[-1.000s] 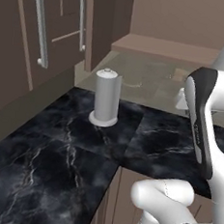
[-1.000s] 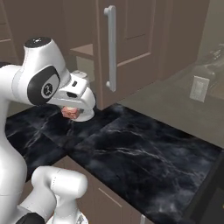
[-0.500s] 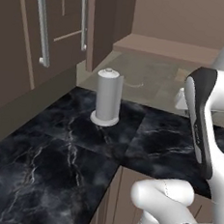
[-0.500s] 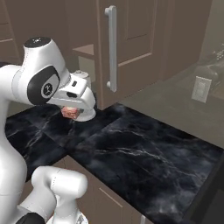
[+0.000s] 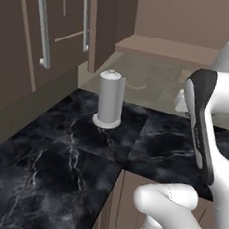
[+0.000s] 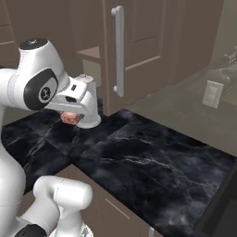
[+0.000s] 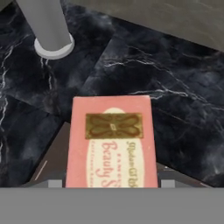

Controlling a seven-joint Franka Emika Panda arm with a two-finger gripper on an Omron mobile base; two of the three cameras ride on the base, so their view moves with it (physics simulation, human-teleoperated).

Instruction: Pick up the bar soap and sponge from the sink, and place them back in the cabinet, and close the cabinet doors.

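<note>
Claw point(image 6: 70, 118) grips the bar soap point(image 7: 112, 142) — above the black marble counter point(image 5: 58, 155), near the paper-towel roll point(image 5: 110, 100).

You can see only a little of the gripper's fingertips in the hand view: they show as small grey tabs on either side of the bar soap point(image 7: 111, 142), and its near end is cut off at the bottom of the picture. In the right base view the bar soap point(image 6: 70, 117) shows as a small pink patch under the white hand, most of it hidden by the hand, so you can't read how the jaws sit on it. The paper towel roll point(image 7: 46, 26) loses its top to the upper edge of the hand view. The cabinet doors point(image 5: 24, 43) run off the top and left of the left base view.
</note>
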